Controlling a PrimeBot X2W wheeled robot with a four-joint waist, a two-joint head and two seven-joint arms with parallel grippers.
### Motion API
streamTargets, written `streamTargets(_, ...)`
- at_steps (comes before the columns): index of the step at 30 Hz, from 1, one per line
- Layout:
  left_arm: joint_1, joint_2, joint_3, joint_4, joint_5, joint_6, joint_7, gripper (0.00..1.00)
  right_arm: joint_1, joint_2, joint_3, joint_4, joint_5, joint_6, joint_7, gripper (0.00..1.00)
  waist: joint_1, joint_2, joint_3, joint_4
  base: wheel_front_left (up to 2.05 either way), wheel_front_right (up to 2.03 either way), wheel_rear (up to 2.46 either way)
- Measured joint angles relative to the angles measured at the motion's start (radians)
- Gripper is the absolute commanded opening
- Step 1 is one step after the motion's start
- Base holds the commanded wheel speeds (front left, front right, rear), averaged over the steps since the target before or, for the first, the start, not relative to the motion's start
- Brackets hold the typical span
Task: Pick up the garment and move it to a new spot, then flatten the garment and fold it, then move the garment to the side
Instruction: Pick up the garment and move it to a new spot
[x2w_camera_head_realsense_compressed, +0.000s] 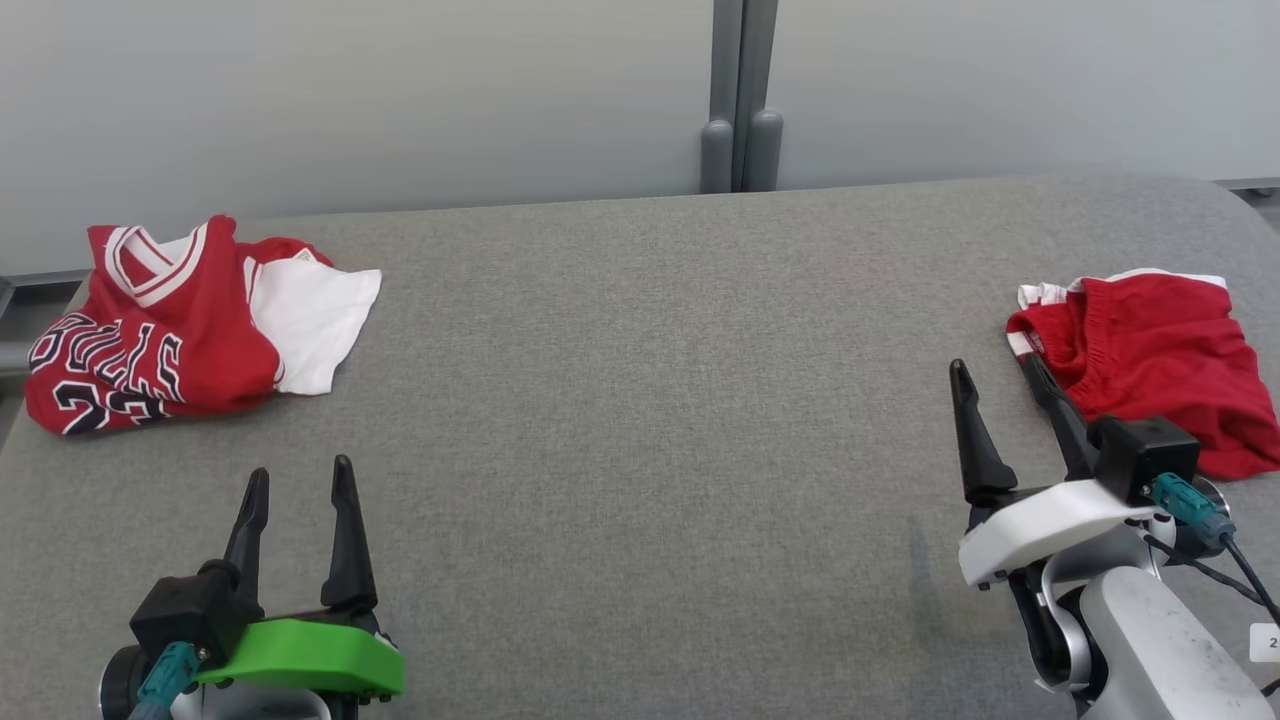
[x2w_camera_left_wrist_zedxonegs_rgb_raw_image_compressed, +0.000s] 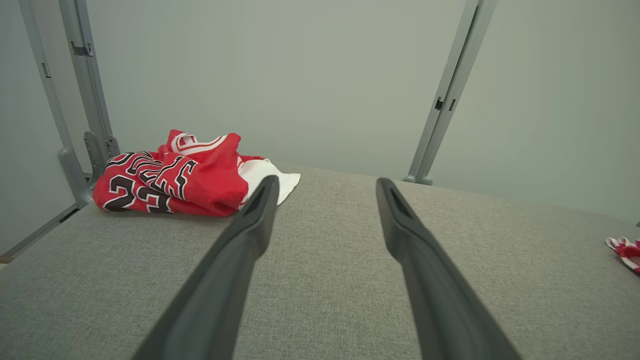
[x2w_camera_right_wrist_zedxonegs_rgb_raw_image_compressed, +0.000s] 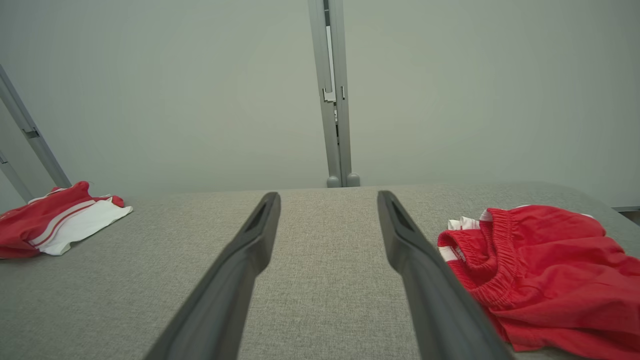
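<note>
A crumpled red jersey (x2w_camera_head_realsense_compressed: 170, 340) with white trim and black lettering lies at the far left of the grey fabric table (x2w_camera_head_realsense_compressed: 640, 400). A bunched pair of red shorts (x2w_camera_head_realsense_compressed: 1150, 345) lies at the right edge. I cannot tell which of the two is the garment. My left gripper (x2w_camera_head_realsense_compressed: 301, 470) hovers open and empty, nearer than the jersey (x2w_camera_left_wrist_zedxonegs_rgb_raw_image_compressed: 185, 180). My right gripper (x2w_camera_head_realsense_compressed: 993, 362) is open and empty, its right finger beside the shorts' waistband (x2w_camera_right_wrist_zedxonegs_rgb_raw_image_compressed: 545, 270). The right wrist view also shows the jersey (x2w_camera_right_wrist_zedxonegs_rgb_raw_image_compressed: 55, 220) far left.
A grey panel wall with a vertical post (x2w_camera_head_realsense_compressed: 740, 100) stands behind the table. Slanted frame posts (x2w_camera_left_wrist_zedxonegs_rgb_raw_image_compressed: 85, 100) rise at the table's left end. Bare grey fabric stretches across the middle between the two garments.
</note>
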Motion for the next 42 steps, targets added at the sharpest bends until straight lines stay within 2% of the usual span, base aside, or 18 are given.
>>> streamTargets(11,-0.001,-0.003,-0.011,0.007,0.001,0.000,0.000,1.00,0.017,0.001,0.003,-0.030,-0.017,0.000,0.000,1.00,0.0000,0.0000,0.001,0.076,0.00,0.00,0.00)
streamTargets(20,0.005,-0.005,0.044,0.007,0.009,0.000,-0.002,1.00,0.015,0.009,0.067,-0.031,-0.033,0.014,0.000,1.00,0.0000,0.0000,-0.004,0.184,0.00,0.00,0.00)
streamTargets(26,0.024,-0.005,0.036,0.007,0.015,0.000,-0.002,1.00,0.014,0.022,0.075,-0.031,-0.033,0.020,0.001,1.00,0.0000,0.0000,-0.013,0.261,0.00,0.00,0.00)
streamTargets(31,0.024,-0.005,-0.012,0.007,0.016,0.000,0.000,1.00,0.017,0.022,0.051,-0.032,-0.033,0.017,0.001,1.00,0.0000,0.0000,-0.020,0.327,0.00,0.00,0.00)
streamTargets(35,0.024,-0.005,0.012,0.005,0.016,0.000,0.000,1.00,0.017,0.028,0.061,-0.032,-0.033,0.017,0.001,1.00,0.0000,0.0000,-0.024,0.375,0.00,0.00,0.00)
streamTargets(42,0.024,-0.005,0.027,-0.002,0.016,0.000,0.000,1.00,0.017,0.029,0.055,-0.033,-0.036,0.015,0.003,1.00,0.0000,0.0000,-0.025,0.387,0.00,0.00,0.00)
